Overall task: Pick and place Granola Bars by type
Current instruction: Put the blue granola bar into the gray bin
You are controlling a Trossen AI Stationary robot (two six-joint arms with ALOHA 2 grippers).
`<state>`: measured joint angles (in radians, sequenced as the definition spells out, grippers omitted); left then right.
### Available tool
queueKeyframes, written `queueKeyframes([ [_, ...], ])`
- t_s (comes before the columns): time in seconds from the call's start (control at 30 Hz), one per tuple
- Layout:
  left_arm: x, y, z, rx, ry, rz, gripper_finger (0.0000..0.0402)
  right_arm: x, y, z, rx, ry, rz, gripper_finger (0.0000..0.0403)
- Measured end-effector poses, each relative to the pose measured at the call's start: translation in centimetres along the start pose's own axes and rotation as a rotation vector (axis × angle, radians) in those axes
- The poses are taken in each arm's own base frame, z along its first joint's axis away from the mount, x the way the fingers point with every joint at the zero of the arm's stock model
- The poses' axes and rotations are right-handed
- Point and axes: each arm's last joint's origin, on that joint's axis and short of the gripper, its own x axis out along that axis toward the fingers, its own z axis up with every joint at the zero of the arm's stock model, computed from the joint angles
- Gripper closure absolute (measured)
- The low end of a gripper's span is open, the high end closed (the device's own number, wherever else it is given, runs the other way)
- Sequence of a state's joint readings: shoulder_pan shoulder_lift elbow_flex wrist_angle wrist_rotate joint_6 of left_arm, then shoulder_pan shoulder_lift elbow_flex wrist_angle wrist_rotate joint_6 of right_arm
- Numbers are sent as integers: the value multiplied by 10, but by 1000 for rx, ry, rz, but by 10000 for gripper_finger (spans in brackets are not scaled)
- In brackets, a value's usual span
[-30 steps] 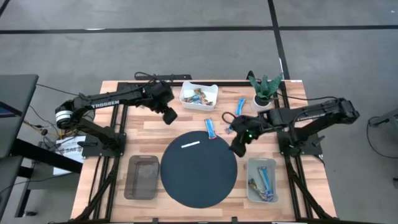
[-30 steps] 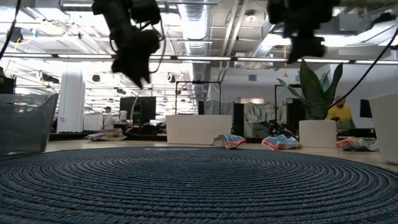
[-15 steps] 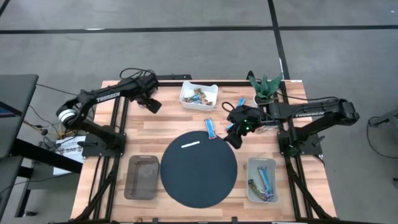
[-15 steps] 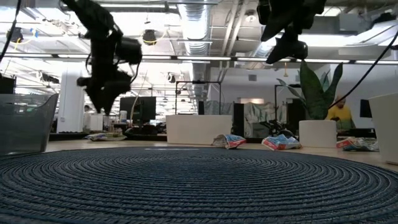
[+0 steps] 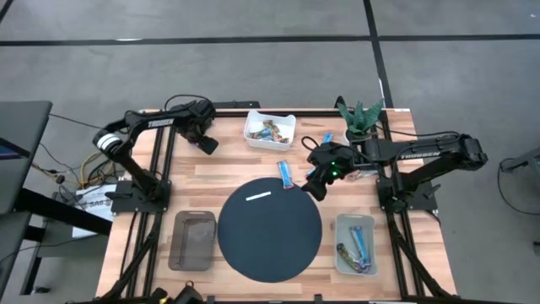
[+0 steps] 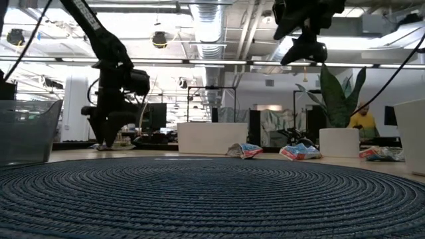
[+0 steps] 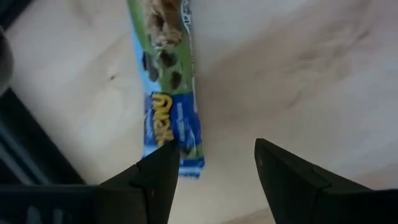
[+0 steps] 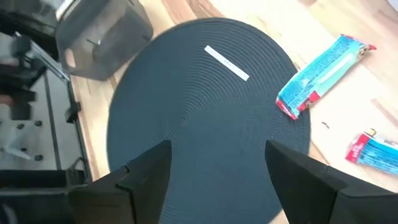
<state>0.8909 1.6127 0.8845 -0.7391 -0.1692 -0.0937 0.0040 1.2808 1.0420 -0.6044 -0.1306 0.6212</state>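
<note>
High view: a sorting job in progress on a wooden table [image 5: 202, 173], where Granola Bars lie spread by kind. Several sit in a white tray [image 5: 269, 130] at the table's far edge, a few in a clear bin [image 5: 354, 245] at the near right corner, while a second clear bin [image 5: 192, 241] at the near left looks empty, apparently waiting for another type. One blue bar [image 5: 287, 175] lies at the far rim of the dark round mat [image 5: 270, 228], another blue bar [image 5: 326, 142] near the potted plant [image 5: 358, 120].

The left gripper [image 5: 202, 139] hangs low by the far left corner, fingers parted and empty, directly over a green-and-blue bar [image 7: 166, 81] on bare wood, seemingly lined up for a pick. The right gripper [image 5: 319, 181] hovers at the mat's far right rim, close to the blue bar, fingers spread wide, holding nothing.
</note>
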Motion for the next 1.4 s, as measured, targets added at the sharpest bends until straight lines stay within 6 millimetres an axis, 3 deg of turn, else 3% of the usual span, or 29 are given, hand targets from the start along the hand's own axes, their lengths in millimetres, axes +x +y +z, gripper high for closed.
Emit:
queueKeyframes([
  [0.23,6,5,5,-2,-31,142,198,0,2,2,30,-22,18,154],
  [0.77,3,6,15,-10,-139,204,200,0,3,4,36,-38,31,154],
  [1.13,6,9,16,61,-121,152,289,-7,10,12,37,-79,62,154],
  [1.4,7,9,16,71,-124,116,290,-14,15,18,8,-105,78,154],
])
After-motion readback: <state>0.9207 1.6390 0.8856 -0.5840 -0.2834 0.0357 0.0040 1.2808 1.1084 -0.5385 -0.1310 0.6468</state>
